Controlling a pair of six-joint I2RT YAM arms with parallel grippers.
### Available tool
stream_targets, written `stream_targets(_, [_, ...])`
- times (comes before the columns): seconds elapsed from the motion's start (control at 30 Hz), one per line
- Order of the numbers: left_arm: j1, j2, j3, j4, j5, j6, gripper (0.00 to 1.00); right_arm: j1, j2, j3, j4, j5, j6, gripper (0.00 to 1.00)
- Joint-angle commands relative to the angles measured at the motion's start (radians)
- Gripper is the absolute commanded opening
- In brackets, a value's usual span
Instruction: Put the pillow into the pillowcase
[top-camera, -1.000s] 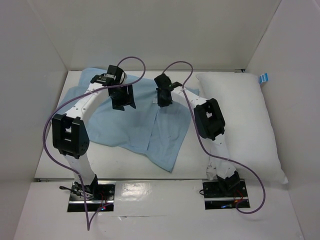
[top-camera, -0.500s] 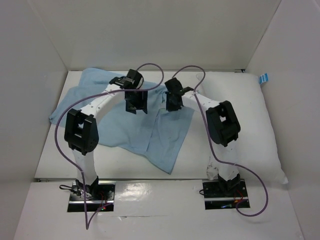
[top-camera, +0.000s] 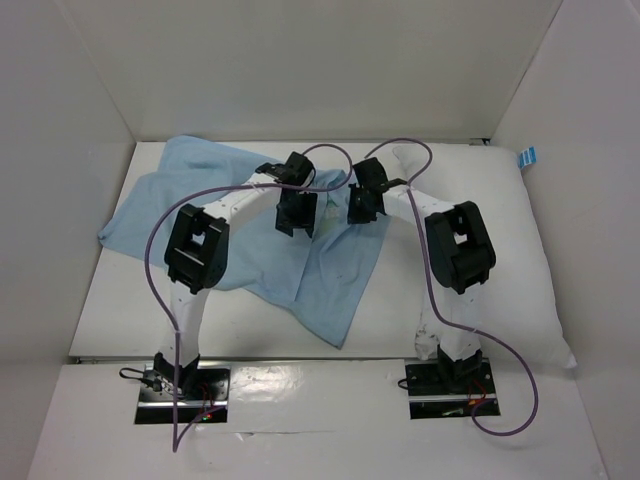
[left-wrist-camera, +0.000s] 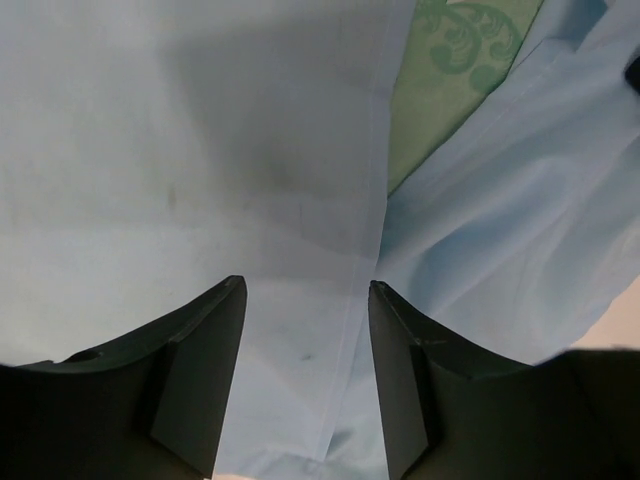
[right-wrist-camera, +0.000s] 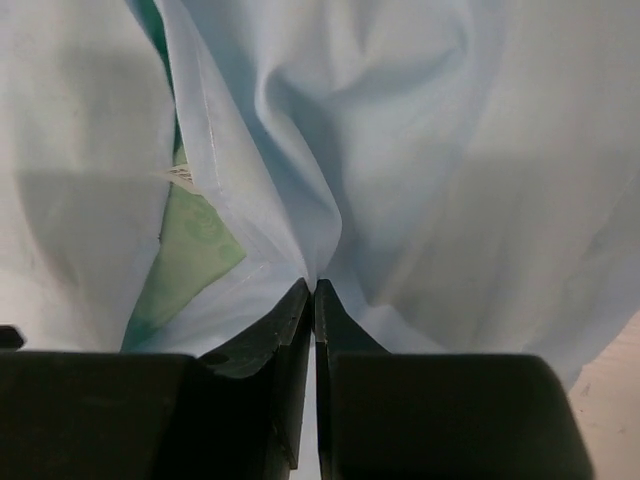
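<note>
While right gripper (right-wrist-camera: 315, 290) pinches pillowcase (right-wrist-camera: 420, 150) | left gripper (left-wrist-camera: 305, 290) spread above it

White table (top-camera: 120, 300) — pillowcase (top-camera: 330, 290) left, pillow (top-camera: 520, 270) right.

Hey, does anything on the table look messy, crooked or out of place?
Nothing looks damaged or spilled. The pillowcase lies rumpled and askew, folded over itself, with a sliver of its green patterned face showing at the hem. The pillow lies flat along the right side.

White walls (top-camera: 310, 70) enclose a white table (top-camera: 125, 300) (evenly lit).
</note>
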Motion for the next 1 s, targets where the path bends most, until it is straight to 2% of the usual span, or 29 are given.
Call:
stream_targets(0.0, [-0.004,0.028,0.031,0.045,0.039,-0.021,0.66,-0.01,-0.046,-0.005,0.055,-0.03,-0.003,0.12])
stream_targets(0.23, [-0.014,0.06,0.053,0.059,0.068,-0.021,0.71,-0.01,-0.037,-0.016,0.065,-0.048,-0.003,0.15])
stream_targets(0.5, [-0.034,0.157,0.148,-0.004,-0.019,-0.012,0.69,-0.019,-0.046,-0.04,0.078,-0.057,0.006,0.16])
stream_targets(0.6, [-0.034,0.171,0.175,-0.027,-0.061,-0.021,0.55,-0.019,-0.046,-0.04,0.078,-0.057,0.006,0.16])
stream_targets(0.63, [-0.034,0.171,0.175,-0.027,-0.07,-0.032,0.37,-0.019,-0.046,-0.04,0.078,-0.057,0.006,0.16])
stream_targets(0.67, [-0.034,0.154,0.175,-0.027,-0.084,-0.032,0.37,-0.019,-0.046,-0.04,0.078,-0.057,0.006,0.16])
stream_targets(0.7, [-0.034,0.142,0.175,-0.039,-0.111,-0.046,0.18,-0.019,-0.057,-0.04,0.078,-0.057,-0.003,0.16])
stream_targets(0.77, [-0.034,0.108,0.186,-0.053,-0.122,-0.055,0.03,-0.019,-0.057,-0.04,0.067,-0.057,-0.003,0.15])
stream_targets(0.8, [-0.034,0.07,0.195,-0.07,-0.131,-0.055,0.0,-0.019,-0.057,-0.04,0.067,-0.057,-0.012,0.13])
stream_targets(0.87, [-0.024,0.025,0.205,-0.094,-0.132,-0.043,0.0,-0.028,-0.057,-0.04,0.067,-0.057,-0.012,0.1])
stream_targets(0.97, [0.024,-0.068,0.194,-0.105,-0.035,-0.043,0.0,-0.028,-0.057,-0.04,0.067,-0.057,-0.021,0.09])
